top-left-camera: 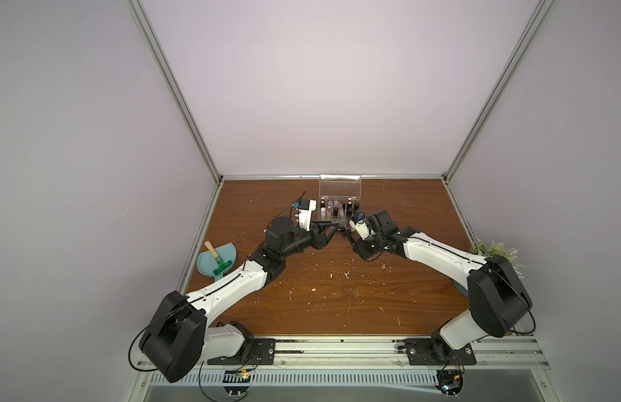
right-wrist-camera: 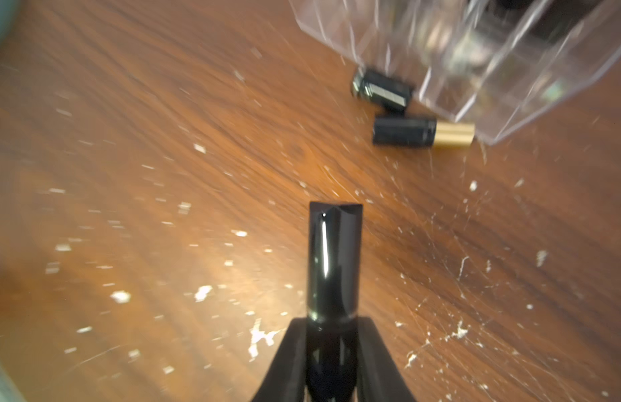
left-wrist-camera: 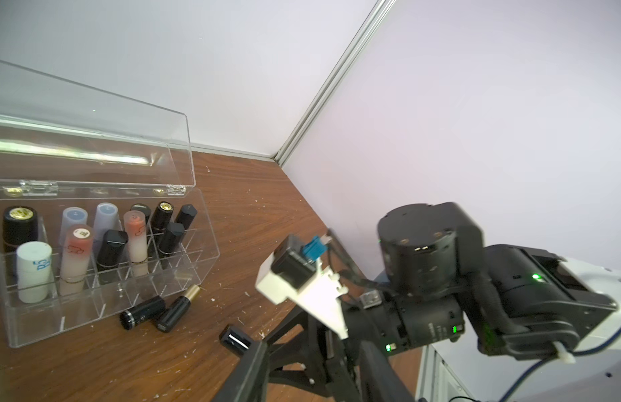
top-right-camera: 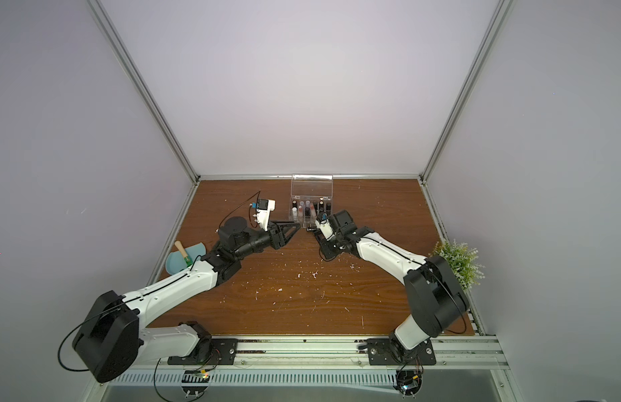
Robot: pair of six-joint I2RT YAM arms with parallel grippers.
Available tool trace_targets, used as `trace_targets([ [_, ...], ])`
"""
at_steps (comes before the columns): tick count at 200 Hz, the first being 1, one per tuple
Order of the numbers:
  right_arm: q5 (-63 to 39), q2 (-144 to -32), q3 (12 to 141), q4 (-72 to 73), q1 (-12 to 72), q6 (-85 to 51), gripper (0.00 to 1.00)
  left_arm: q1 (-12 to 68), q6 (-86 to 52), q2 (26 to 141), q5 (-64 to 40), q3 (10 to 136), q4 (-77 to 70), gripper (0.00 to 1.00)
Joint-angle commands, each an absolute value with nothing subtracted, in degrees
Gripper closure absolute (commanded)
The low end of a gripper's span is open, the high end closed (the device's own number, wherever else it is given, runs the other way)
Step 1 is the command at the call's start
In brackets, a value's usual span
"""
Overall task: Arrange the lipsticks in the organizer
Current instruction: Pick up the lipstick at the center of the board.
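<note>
The clear organizer [top-left-camera: 340,195] [top-right-camera: 311,189] stands at the back of the table with its lid up. Several lipsticks stand upright in its back compartments [left-wrist-camera: 108,249]. My right gripper [right-wrist-camera: 331,323] [top-left-camera: 349,235] is shut on a black lipstick [right-wrist-camera: 335,257] that sticks out past its fingertips, just in front of the organizer [right-wrist-camera: 493,69]. Two black lipsticks lie on the table against the organizer's front wall, one plain [left-wrist-camera: 141,312] [right-wrist-camera: 382,91] and one gold-ended [left-wrist-camera: 178,308] [right-wrist-camera: 422,132]. My left gripper [top-left-camera: 333,229] [left-wrist-camera: 312,351] is open and empty, facing the right one.
A light-blue dustpan [top-left-camera: 229,255] [top-right-camera: 197,252] holding a wooden-handled green tool lies at the table's left edge. A small green plant [top-left-camera: 493,250] [top-right-camera: 457,261] stands at the right edge. White scraps dot the wooden table [top-left-camera: 330,299]. Walls close in the back and both sides.
</note>
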State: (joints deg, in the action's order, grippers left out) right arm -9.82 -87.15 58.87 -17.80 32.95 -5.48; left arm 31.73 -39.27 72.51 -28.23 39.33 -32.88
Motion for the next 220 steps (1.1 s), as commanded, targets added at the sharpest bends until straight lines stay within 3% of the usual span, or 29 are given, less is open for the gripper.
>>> trace_targets([
  [1, -17.7, -80.3, 58.6, -17.9, 31.5, -6.5, 0.86, 28.9, -46.8, 73.3, -36.1, 37.1, -44.5, 0.52],
  [46, -34.9, -69.9, 59.3, -14.7, 31.0, -9.8, 0.85, 28.3, -51.3, 74.9, -40.2, 37.0, -50.5, 0.32],
  [101, -46.0, -67.7, 59.4, -10.0, 31.5, -13.6, 0.84, 28.7, -51.5, 74.5, -42.5, 38.4, -50.5, 0.30],
  [181, -46.8, -69.3, 60.3, -8.6, 32.1, -14.3, 0.84, 32.7, -50.7, 75.4, -45.8, 41.6, -50.5, 0.39],
  [220, -45.9, -68.3, 60.5, -9.3, 32.1, -13.9, 0.85, 33.0, -50.7, 75.6, -46.4, 41.3, -50.5, 0.58],
])
